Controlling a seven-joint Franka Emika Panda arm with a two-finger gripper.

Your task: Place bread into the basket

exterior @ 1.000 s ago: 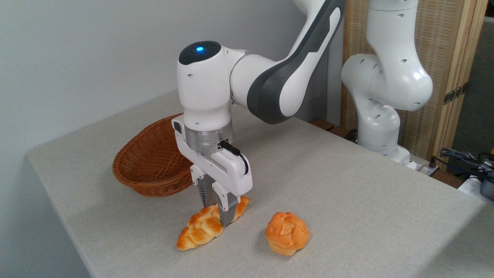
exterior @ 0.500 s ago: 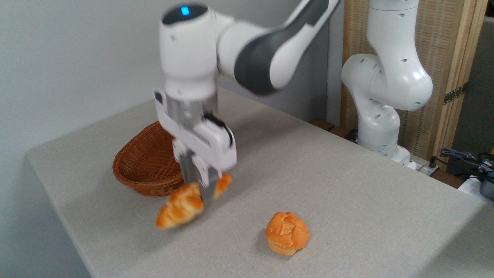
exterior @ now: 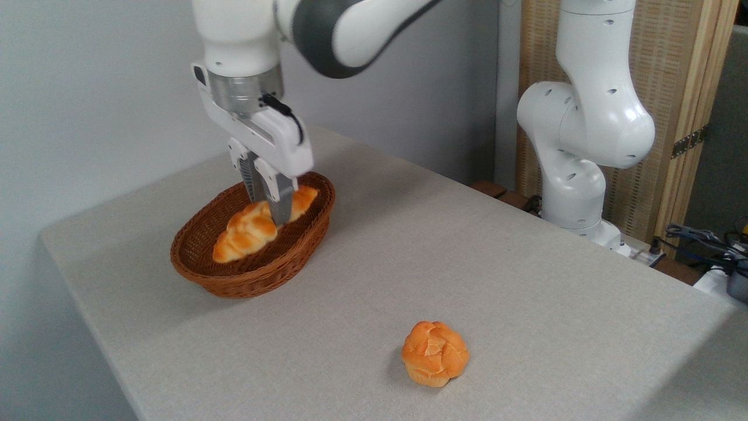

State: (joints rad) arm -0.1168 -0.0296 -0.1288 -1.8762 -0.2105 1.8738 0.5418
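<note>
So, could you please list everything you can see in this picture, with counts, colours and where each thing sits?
bread: 1, golden-orange braided loaf, held over the basket's inside, tilted with its left end lower
basket: 1, reddish-brown wicker, oval, on the table at the back left
bun: 1, orange, round and lumpy, alone on the table near the front
table: 1, pale grey, fills most of the view
screen: 1, light wood and woven panel, behind the table at right
cables: several, dark, at the right edge
gripper: 1, white with grey fingers, shut on the bread's middle
robot arms: 2, white and grey, one over the basket, the other with its base at the table's far right edge
</note>
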